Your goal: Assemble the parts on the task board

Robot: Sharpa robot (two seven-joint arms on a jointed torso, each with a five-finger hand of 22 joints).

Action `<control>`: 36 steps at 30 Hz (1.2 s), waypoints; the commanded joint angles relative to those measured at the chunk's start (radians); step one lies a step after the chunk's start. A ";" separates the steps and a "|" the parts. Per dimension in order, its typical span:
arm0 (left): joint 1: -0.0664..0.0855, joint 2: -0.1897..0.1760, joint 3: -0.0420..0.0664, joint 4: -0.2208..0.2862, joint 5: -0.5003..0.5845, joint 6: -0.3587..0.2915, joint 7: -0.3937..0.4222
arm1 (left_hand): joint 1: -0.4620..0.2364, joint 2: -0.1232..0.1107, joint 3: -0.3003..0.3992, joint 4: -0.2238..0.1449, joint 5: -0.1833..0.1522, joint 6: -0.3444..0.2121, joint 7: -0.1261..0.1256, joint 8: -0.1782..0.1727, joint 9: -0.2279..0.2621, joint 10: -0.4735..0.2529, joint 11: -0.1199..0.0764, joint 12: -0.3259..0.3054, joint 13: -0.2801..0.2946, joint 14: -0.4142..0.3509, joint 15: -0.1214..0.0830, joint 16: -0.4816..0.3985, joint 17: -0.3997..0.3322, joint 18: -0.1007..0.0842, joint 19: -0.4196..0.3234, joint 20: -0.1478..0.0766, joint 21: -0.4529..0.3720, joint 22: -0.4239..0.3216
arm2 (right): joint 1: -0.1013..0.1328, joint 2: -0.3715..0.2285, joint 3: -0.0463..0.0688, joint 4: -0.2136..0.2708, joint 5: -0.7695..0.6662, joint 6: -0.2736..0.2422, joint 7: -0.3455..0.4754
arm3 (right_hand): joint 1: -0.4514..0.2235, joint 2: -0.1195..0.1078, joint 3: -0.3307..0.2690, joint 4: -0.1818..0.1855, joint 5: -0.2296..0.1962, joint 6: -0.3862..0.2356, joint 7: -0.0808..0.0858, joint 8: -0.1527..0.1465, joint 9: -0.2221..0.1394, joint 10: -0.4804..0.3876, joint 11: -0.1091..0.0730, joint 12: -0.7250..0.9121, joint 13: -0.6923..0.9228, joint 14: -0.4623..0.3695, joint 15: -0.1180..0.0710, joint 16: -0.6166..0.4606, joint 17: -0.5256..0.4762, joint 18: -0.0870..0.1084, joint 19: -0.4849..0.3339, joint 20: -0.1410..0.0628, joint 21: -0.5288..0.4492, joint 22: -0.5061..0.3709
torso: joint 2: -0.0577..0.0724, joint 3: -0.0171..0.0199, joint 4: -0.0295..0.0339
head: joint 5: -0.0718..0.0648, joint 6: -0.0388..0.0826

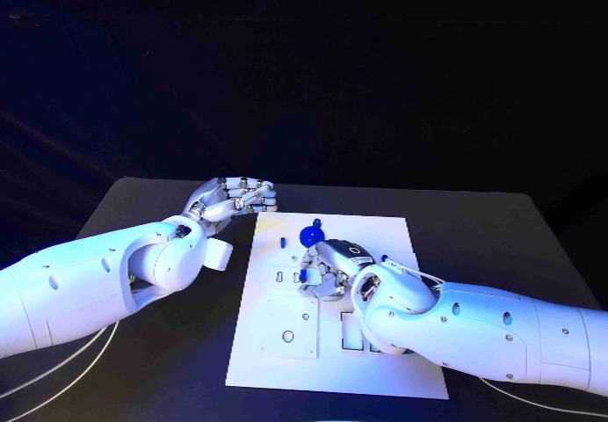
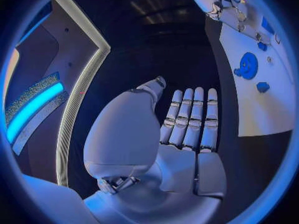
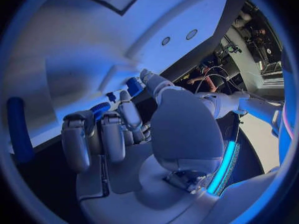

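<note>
Right hand [image 1: 332,268] fingers hide their grasp on the task board [image 1: 272,347]; left hand [image 1: 232,200] released.

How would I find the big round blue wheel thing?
Look at the white task board on the black table. Near its far edge, just beyond the right hand, lies a round blue gear. It is bigger than the blue bits nearby.

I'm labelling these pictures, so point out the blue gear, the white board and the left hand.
blue gear [image 1: 309,236]: head view, its round face.
white board [image 1: 281,365]: head view, bare lower part.
left hand [image 2: 187,134]: left wrist view, base of its straight fingers.
</note>
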State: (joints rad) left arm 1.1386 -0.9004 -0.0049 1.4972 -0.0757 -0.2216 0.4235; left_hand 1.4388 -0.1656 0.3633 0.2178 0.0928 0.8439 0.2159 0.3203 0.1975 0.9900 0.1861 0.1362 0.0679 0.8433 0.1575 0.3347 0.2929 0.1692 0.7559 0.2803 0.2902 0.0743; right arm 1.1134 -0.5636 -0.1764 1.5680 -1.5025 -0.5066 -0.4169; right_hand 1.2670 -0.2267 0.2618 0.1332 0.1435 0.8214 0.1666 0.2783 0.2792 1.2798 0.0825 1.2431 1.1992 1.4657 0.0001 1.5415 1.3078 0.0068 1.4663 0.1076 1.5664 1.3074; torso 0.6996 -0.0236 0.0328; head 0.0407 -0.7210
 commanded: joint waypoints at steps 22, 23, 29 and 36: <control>0.012 0.020 0.001 -0.013 -0.310 0.037 -0.424 | -0.122 0.036 -0.130 0.070 0.007 -0.125 -0.045 0.283 0.140 -0.011 -0.094 0.721 0.454 0.597 -0.132 1.090 0.996 -0.034 0.475 -0.161 0.853 0.684 | 0.138 -0.258 0.018 0.051 0.531 -0.164 0.552 | 0.172 0.079 -0.202 0.156 0.007 -0.004 0.015 -0.044 -0.032 0.008 0.013 0.040 0.011 0.087 0.020 -0.001 0.187 -0.007 0.105 0.017 0.004 0.263 | -0.012 0.0123 -0.0074 | 0.016 0.008; 0.016 0.022 0.001 -0.013 -0.333 0.056 -0.451 | -0.135 0.038 -0.132 0.069 0.008 -0.124 -0.050 0.296 0.145 -0.010 -0.099 0.744 0.466 0.606 -0.139 1.100 1.008 -0.035 0.481 -0.165 0.876 0.709 | 0.143 -0.265 0.018 0.047 0.548 -0.164 0.558 | 0.172 0.079 -0.202 0.156 0.007 -0.004 0.015 -0.044 -0.032 0.008 0.013 0.040 0.011 0.087 0.020 -0.001 0.187 -0.007 0.105 0.017 0.004 0.263 | -0.012 0.0129 -0.0074 | 0.016 0.008; 0.075 0.055 0.001 -0.019 -0.567 0.219 -0.697 | -0.274 0.065 -0.171 0.074 0.006 -0.056 -0.100 0.415 0.207 0.099 -0.145 0.910 0.608 0.698 -0.179 1.196 1.190 -0.081 0.595 -0.196 1.073 1.017 | 0.181 -0.302 0.020 -0.006 0.662 -0.165 0.585 | 0.166 0.085 -0.198 0.157 0.004 0.000 0.012 -0.042 -0.032 0.008 0.011 0.041 0.011 0.087 0.018 -0.001 0.187 -0.007 0.105 0.015 0.004 0.263 | -0.023 0.0155 -0.0041 | 0.011 0.001; 0.113 0.110 -0.001 -0.022 -0.722 0.319 -0.861 | -0.301 0.093 -0.185 0.075 0.008 -0.052 -0.116 0.435 0.238 0.154 -0.159 0.967 0.694 0.706 -0.193 1.204 1.207 -0.092 0.620 -0.207 1.115 1.088 | 0.194 -0.311 0.021 -0.056 0.678 -0.171 0.593 | 0.162 0.089 -0.194 0.156 0.012 0.001 0.011 -0.041 -0.033 0.010 0.010 0.044 0.013 0.087 0.017 -0.002 0.186 -0.007 0.105 0.013 0.004 0.263 | -0.028 0.0176 -0.0070 | 0.012 -0.008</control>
State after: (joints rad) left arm 1.2494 -0.7945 -0.0053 1.4749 -0.6627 -0.0075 -0.2976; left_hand 1.1388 -0.0814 0.1834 0.2952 0.0963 0.7975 0.1017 0.7546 0.4343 1.1461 0.0268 1.1062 0.7641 1.4668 -0.0270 1.5360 1.3081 0.0911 1.3688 0.0751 1.4009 1.1607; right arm 1.3071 -0.8745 -0.1559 1.5153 -0.8669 -0.6671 0.1334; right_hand 1.4304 -0.1459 0.0615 0.2883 0.1494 0.8150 0.1783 0.2324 0.2463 1.2811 0.0930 1.2835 1.2115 1.4665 0.0215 1.5377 1.3075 0.0068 1.4626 0.1256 1.5664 1.3081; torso 0.6747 -0.0070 0.0287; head 0.0491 -0.7261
